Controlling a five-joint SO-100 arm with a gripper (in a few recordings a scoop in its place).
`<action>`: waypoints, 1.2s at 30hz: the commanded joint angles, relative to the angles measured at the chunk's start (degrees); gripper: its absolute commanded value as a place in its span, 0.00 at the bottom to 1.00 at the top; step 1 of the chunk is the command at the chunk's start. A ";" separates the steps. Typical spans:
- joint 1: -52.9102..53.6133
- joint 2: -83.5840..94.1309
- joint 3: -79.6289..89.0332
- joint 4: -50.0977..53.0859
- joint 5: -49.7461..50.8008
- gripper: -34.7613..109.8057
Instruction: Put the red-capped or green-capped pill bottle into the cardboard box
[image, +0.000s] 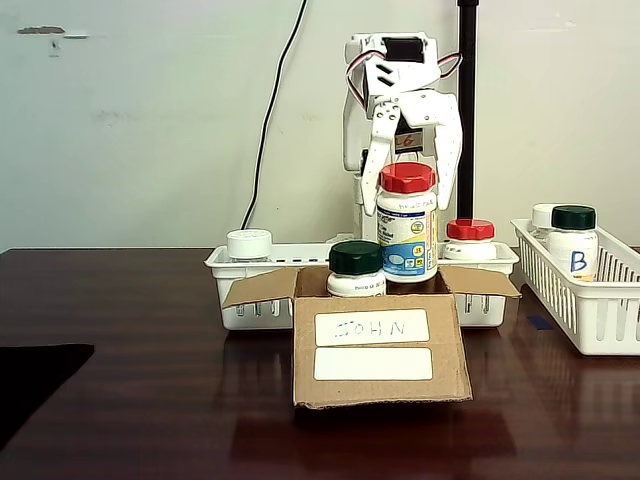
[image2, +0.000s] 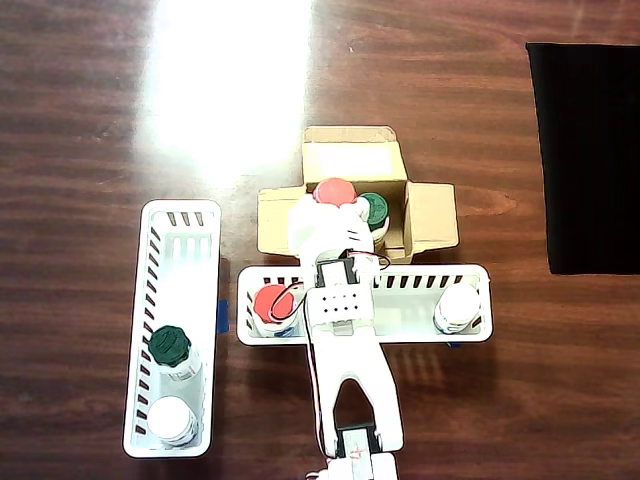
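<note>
The jaws clasp the pill bottle just under its red cap, leaving its body free to drop upright into the cardboard box near the table's middle. It hangs inside the open flaps, beside a green-capped bottle already in.

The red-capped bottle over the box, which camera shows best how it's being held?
The fixed view: the bottle stands upright above the box, the end effector straddling its red cap. In the overhead view the arm covers most of the bottle; just the cap peeks out.
</note>
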 joint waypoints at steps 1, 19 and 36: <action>0.97 1.85 -4.22 -2.46 0.53 0.29; -2.46 10.02 -1.76 4.04 -1.05 0.66; -3.69 29.36 3.25 26.19 1.49 0.44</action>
